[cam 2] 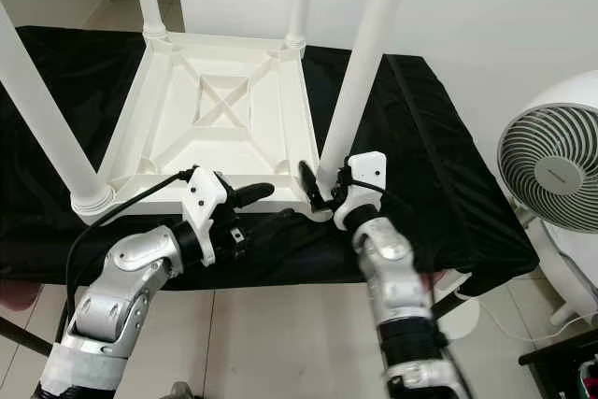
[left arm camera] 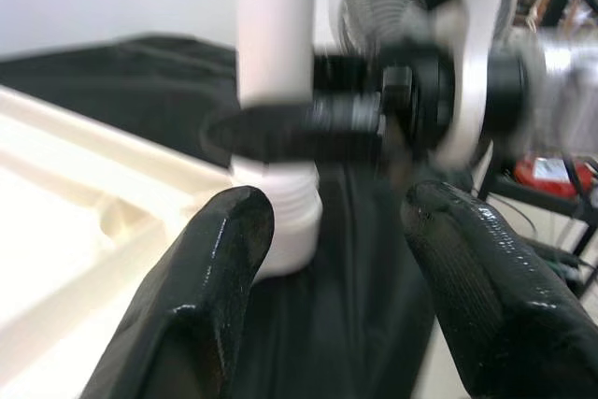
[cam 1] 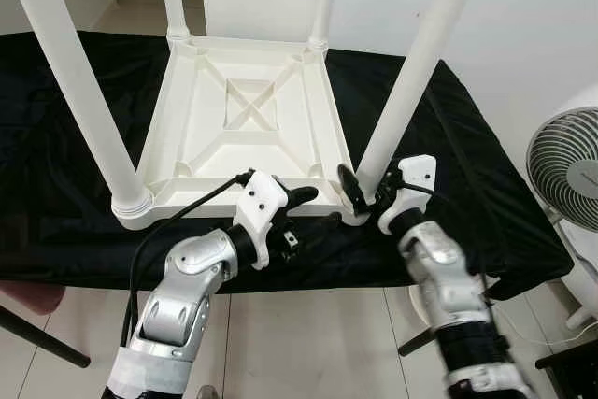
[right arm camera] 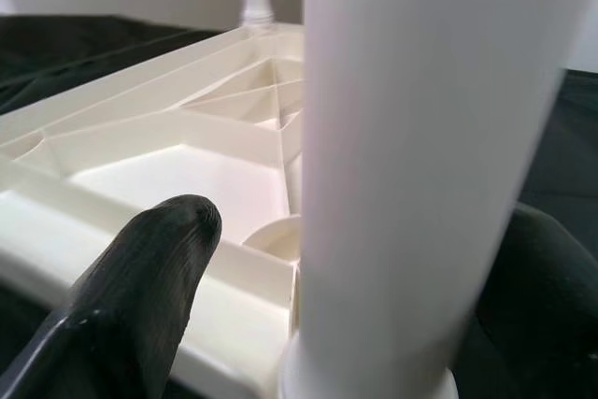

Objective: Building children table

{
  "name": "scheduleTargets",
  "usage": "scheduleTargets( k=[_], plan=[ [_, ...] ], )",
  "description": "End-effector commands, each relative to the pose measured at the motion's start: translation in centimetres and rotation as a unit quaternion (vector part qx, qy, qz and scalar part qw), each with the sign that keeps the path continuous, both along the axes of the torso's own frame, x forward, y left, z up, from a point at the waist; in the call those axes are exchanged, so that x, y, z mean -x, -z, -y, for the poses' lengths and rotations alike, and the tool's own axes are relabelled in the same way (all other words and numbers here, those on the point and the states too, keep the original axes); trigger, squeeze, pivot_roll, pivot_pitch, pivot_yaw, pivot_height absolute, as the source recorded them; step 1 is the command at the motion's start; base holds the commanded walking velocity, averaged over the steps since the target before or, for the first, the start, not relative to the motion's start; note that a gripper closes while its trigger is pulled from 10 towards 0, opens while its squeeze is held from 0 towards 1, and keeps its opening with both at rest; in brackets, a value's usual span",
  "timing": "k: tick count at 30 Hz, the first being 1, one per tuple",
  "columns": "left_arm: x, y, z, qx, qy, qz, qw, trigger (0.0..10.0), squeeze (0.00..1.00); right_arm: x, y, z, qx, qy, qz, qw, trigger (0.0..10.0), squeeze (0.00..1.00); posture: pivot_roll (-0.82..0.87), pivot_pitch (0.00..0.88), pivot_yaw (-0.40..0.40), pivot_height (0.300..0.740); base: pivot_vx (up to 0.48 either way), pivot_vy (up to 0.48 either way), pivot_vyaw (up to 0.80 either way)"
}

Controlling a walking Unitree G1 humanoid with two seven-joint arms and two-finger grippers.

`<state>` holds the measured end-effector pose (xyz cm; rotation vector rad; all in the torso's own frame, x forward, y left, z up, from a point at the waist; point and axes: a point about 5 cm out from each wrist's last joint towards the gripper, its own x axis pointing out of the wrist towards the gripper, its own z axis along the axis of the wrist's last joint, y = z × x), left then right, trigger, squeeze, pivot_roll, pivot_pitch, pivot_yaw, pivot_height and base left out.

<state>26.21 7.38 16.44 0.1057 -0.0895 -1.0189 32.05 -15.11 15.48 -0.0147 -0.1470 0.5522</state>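
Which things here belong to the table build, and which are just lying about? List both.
Job: upturned white tabletop, near-right leg with right gripper around its base, three other legs, left gripper beside it.
Lying about: white fan, black cloth.

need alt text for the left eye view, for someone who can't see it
An upturned white children's table lies on a black cloth, its four legs pointing up. The right gripper has its jaws around the base of the near right leg, while the left gripper reaches toward that corner. A white fan stands at the right.
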Motion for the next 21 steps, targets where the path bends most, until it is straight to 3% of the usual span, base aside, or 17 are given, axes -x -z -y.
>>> scheduleTargets(
  k=[1,11,12,13,14,15,16,21],
  plan=[
    [-0.1,0.6,-0.2,-0.009,-0.043,-0.003,0.999,10.0,0.00,0.0,0.8,-0.2,0.007,-0.054,-0.026,0.998,10.0,0.00,0.13,0.057,-0.067,0.740,0.000,0.000,0.00],
    [0.2,1.2,0.0,-0.022,-0.037,-0.010,0.999,10.0,0.00,-1.1,0.9,0.2,0.046,-0.108,-0.037,0.992,10.0,0.00,0.13,0.059,-0.063,0.740,0.000,0.000,0.00],
    [0.2,1.2,0.0,-0.022,-0.037,-0.011,0.999,10.0,0.00,-1.3,0.7,0.3,0.049,-0.112,-0.035,0.992,7.9,0.00,0.13,0.058,-0.065,0.740,0.000,0.000,0.00],
    [0.2,1.2,0.0,-0.022,-0.037,-0.011,0.999,10.0,0.00,-1.3,0.7,0.3,0.049,-0.112,-0.035,0.992,7.9,0.00,0.13,0.058,-0.065,0.740,0.000,0.000,0.00],
    [0.2,1.1,0.0,-0.021,-0.038,-0.011,0.999,10.0,0.00,-1.5,0.6,0.5,0.053,-0.118,-0.035,0.991,4.0,0.00,0.13,0.058,-0.064,0.740,0.000,0.000,0.00],
    [0.2,1.1,0.0,-0.021,-0.038,-0.011,0.999,10.0,0.00,-1.5,0.6,0.5,0.053,-0.118,-0.035,0.991,4.0,0.00,0.13,0.058,-0.064,0.740,0.000,0.000,0.00],
    [0.3,1.1,0.1,-0.019,-0.037,-0.011,0.999,10.0,0.00,-1.6,0.6,0.8,0.060,-0.123,-0.038,0.990,0.0,0.00,0.13,0.058,-0.065,0.740,0.000,0.000,0.00],
    [0.4,1.0,0.2,-0.017,-0.036,-0.012,0.999,10.0,0.00,-1.5,1.0,1.2,0.067,-0.135,-0.046,0.987,0.0,0.00,0.13,0.054,-0.062,0.740,0.000,0.000,0.00]
  ],
)
